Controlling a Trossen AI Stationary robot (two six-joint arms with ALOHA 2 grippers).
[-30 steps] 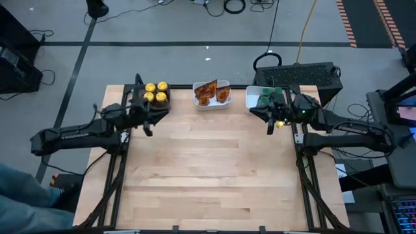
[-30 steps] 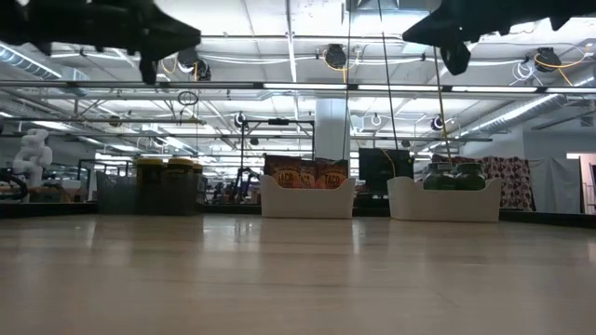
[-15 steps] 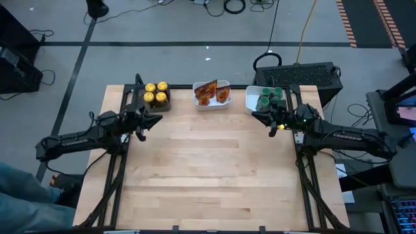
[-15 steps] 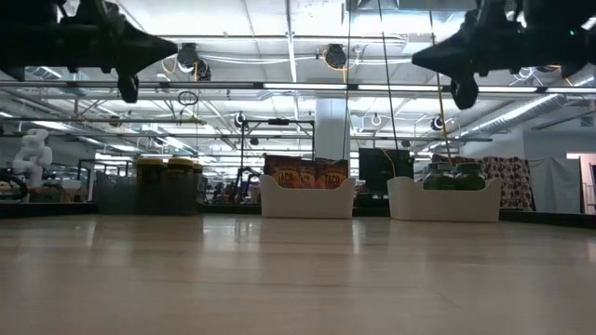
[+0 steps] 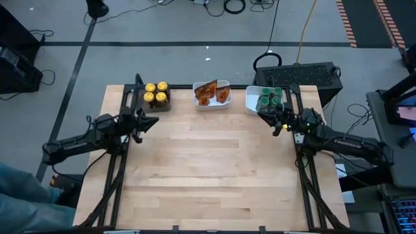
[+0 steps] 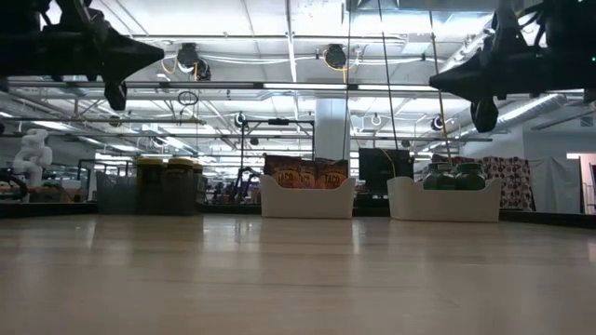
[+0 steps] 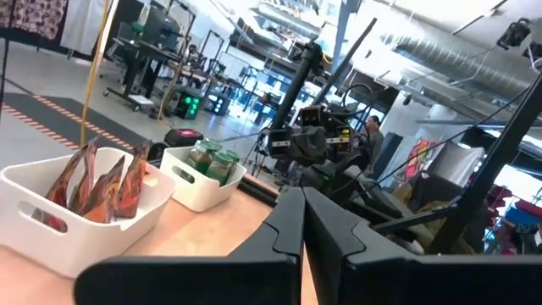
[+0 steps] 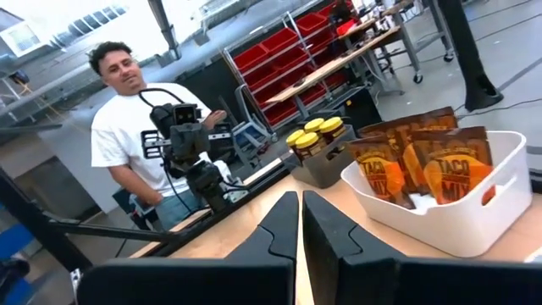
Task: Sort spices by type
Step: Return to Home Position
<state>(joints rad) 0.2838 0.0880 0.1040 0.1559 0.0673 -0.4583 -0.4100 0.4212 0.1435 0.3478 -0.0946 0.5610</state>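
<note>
Jaws of the left gripper (image 5: 152, 119) and right gripper (image 5: 264, 116) sit pressed together, empty. Yellow-lidded round jars (image 5: 150, 87) lie just beyond the left arm, green-lidded round jars (image 5: 267, 92) beyond the right.

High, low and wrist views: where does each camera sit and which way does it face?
High view: above the table, looking straight down; both arms, left gripper and right gripper.
Low view: table-top height, level toward the white trays; both grippers overhead.
Left wrist view: on left arm, past its shut fingers toward the right arm.
Right wrist view: on right arm, toward the left arm and a person.
Shared: all four show the packets.
</note>
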